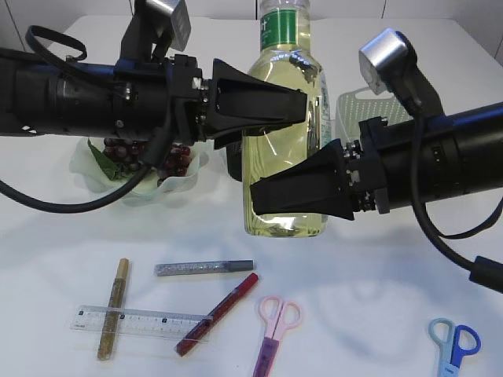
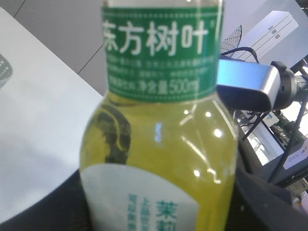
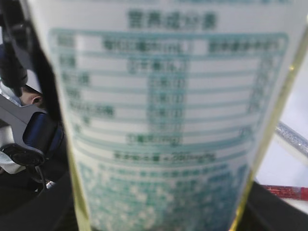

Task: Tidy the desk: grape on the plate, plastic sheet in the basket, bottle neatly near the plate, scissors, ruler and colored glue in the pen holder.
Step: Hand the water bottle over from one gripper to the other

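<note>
On the left, grapes [image 1: 149, 153] lie on the plate [image 1: 185, 182]. The left pincer [image 1: 300, 104] clamps the upper body of the bottle [image 1: 284, 118], which is held upright above the table. The right pincer [image 1: 259, 196] clamps its lower body. Glue sticks [image 1: 204, 268], ruler [image 1: 141, 321] and scissors [image 1: 275, 334] lie in front.

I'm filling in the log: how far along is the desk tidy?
Done: grapes sit on the plate. In hand: both grippers, left and right, are at the upright bottle beside the plate. Left: ruler, two scissors and three glue sticks lie on the table.
</note>
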